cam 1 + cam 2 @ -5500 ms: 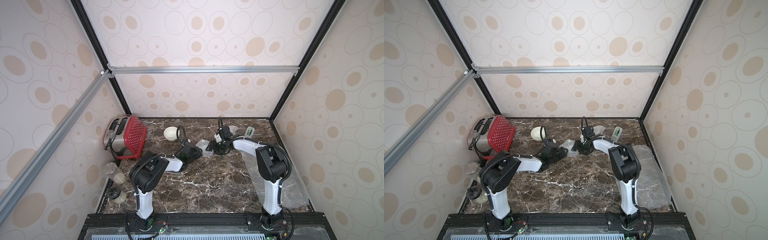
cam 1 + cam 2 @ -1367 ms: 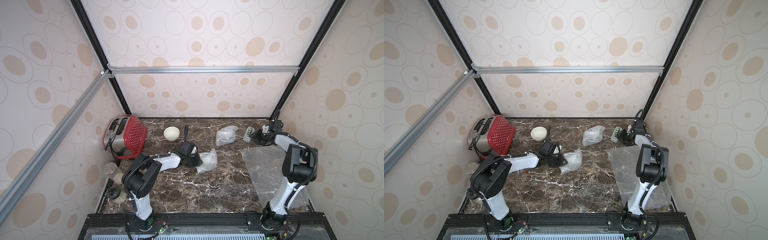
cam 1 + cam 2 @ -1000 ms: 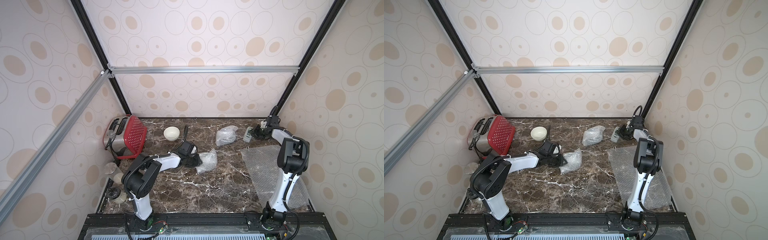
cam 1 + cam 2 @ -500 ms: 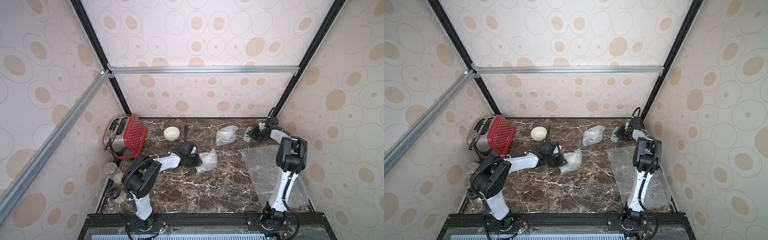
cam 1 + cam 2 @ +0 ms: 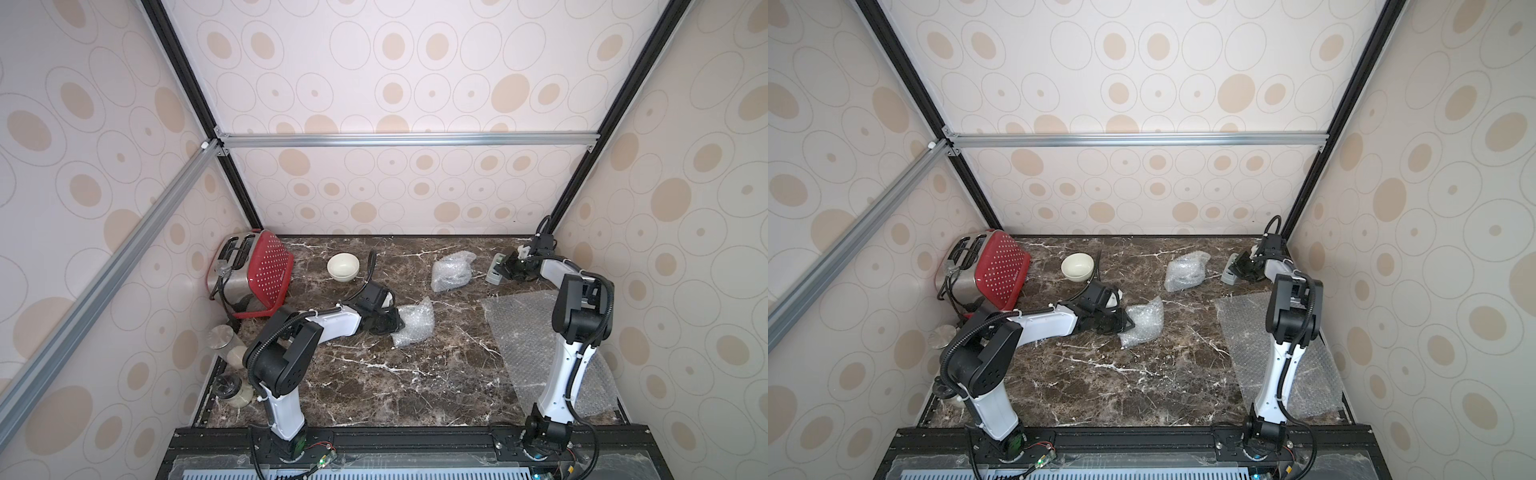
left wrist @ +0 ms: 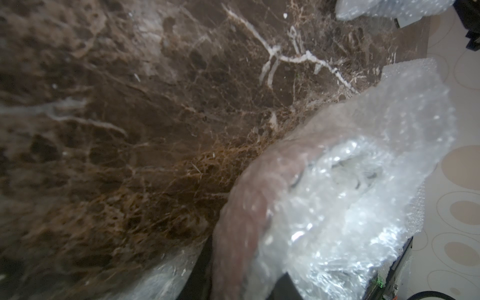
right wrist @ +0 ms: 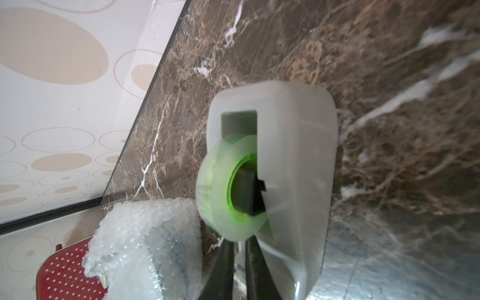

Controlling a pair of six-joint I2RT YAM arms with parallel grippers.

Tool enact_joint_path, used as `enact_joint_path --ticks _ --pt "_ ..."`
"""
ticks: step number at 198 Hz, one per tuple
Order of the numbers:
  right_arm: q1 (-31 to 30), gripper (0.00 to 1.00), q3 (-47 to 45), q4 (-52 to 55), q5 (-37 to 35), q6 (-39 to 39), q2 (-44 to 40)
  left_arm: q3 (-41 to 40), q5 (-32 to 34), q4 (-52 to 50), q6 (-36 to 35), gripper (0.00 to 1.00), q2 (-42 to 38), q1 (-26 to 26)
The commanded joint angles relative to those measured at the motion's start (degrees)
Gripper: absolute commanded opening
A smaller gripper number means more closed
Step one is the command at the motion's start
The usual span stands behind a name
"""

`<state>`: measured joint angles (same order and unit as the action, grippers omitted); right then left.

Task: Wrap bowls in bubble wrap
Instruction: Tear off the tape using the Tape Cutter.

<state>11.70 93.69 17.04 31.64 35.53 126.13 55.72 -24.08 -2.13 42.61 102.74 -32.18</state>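
Both left fingers (image 6: 197, 280) clamp the bubble wrap bundle (image 5: 413, 326); right fingers (image 7: 226, 270) nearly meet against the tape dispenser (image 7: 293, 145).

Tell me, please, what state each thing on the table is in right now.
cream bowl, upright, unwrapped, standing free.
near bundle, wrapped up, clamped by the left gripper.
far bundle, wrapped up, lying free.
flat bubble wrap sheet, spread out, unused.
tape dispenser, standing, tape roll loaded.
right gripper, jaws nearly touching at the tape roll; whether tape is pinched is unclear.
toaster, upright.
jar, lid on.
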Motion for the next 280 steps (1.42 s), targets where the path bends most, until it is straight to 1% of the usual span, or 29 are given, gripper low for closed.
enact_joint_path --ticks 1,15,42,99,126,156,188,214,242,280 --pt "-0.3 0.10 -0.8 -2.5 1.3 0.7 -0.4 0.6 0.8 -1.5 -1.3 0.26 -1.6 0.5" --pt "-0.3 0.08 -0.9 -2.2 1.0 0.5 -0.8 0.4 0.9 -1.5 -1.3 0.26 -1.8 0.5" --pt "-0.3 0.00 -0.4 -1.6 1.5 0.2 -1.1 0.5 0.8 -1.5 -1.2 0.26 -1.6 0.5" --pt "-0.3 0.00 -1.5 -0.5 2.4 -0.8 -4.9 0.5 1.0 -1.6 -1.2 0.26 -2.2 0.5" --pt "-0.3 0.00 -4.0 -0.9 3.2 -1.0 -7.5 0.4 0.9 -1.5 -1.3 0.26 -2.2 0.5" --pt "-0.3 0.00 -8.8 -2.6 4.1 -0.3 -10.2 0.4 0.8 -1.2 -1.1 0.26 -2.3 0.5" --pt "-0.4 0.00 -15.0 -6.9 6.7 1.6 -12.1 0.3 0.7 -1.2 -1.3 0.26 -2.5 0.5" --pt "-0.6 0.00 -20.5 -9.9 7.4 2.4 -13.7 0.0 0.6 -1.2 -1.3 0.26 -2.7 0.5" --pt "-0.7 0.00 -23.8 -12.1 7.6 2.4 -13.6 -0.1 0.6 -1.1 -1.2 0.26 -2.9 0.5" --pt "0.0 0.00 -24.0 -13.9 8.2 2.7 -10.3 0.2 0.5 -1.6 -1.4 0.26 -3.5 0.5"
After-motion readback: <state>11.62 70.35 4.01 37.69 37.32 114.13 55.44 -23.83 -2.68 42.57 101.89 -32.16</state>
